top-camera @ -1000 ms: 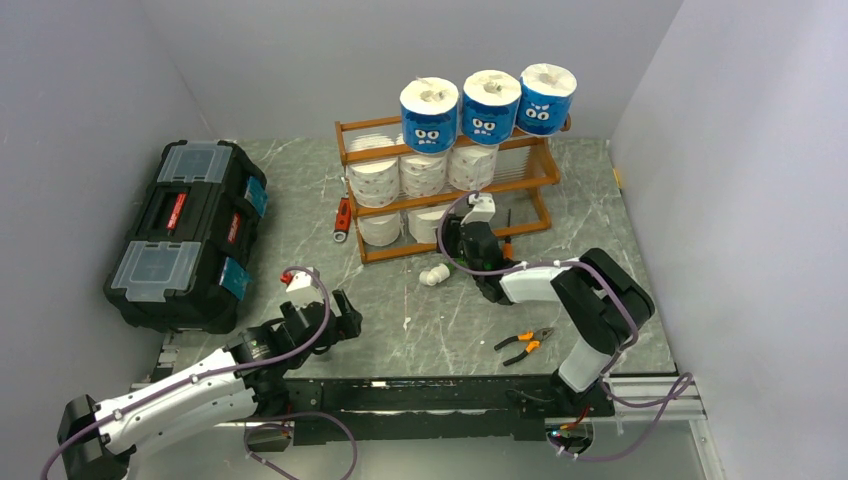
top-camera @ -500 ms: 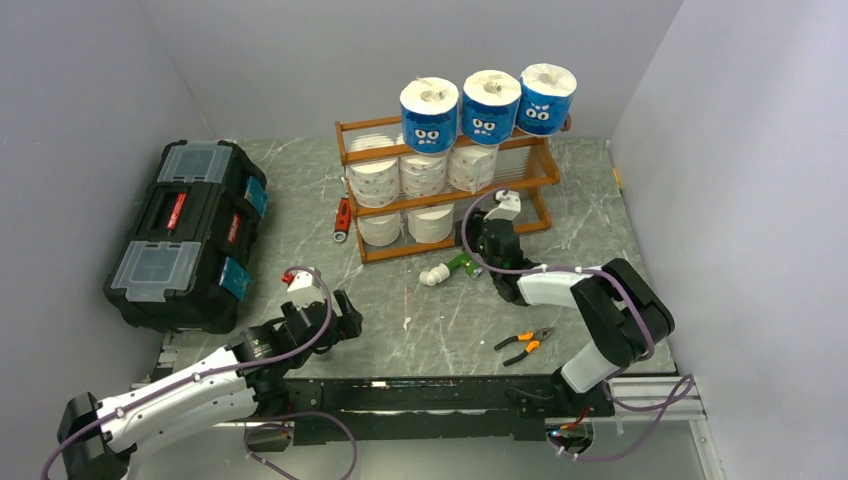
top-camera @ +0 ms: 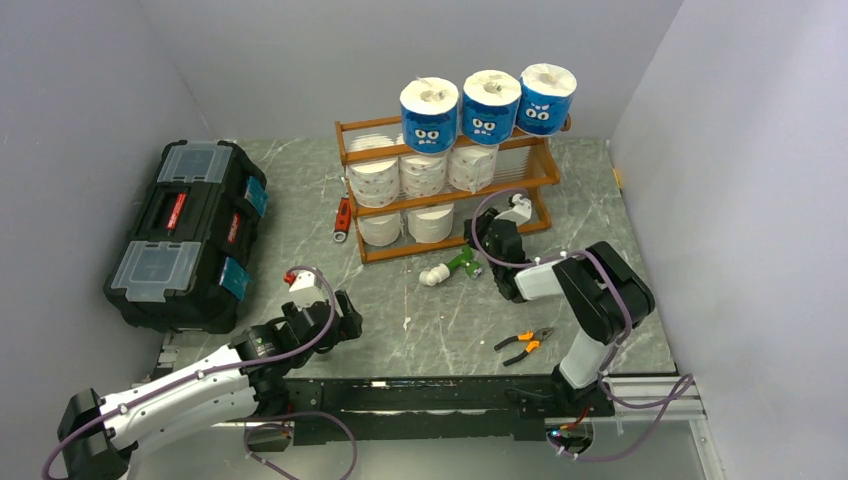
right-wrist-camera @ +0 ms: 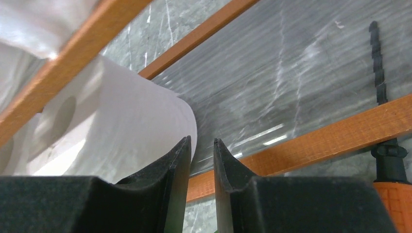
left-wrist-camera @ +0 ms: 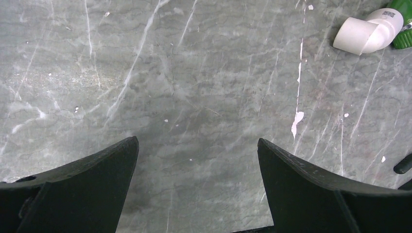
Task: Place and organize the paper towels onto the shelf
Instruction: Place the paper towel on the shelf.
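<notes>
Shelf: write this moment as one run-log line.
shelf: paper towels on all tiers | right gripper: shut, empty, at bottom tier | left gripper: open, over table

Lab workbench (top-camera: 590,200) with toolbox (top-camera: 185,235), pliers (top-camera: 525,342)

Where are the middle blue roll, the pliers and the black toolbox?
middle blue roll (top-camera: 491,113), top view, on its cartoon face.
pliers (top-camera: 533,339), top view, on the orange handles.
black toolbox (top-camera: 183,238), top view, on its lid.
</notes>
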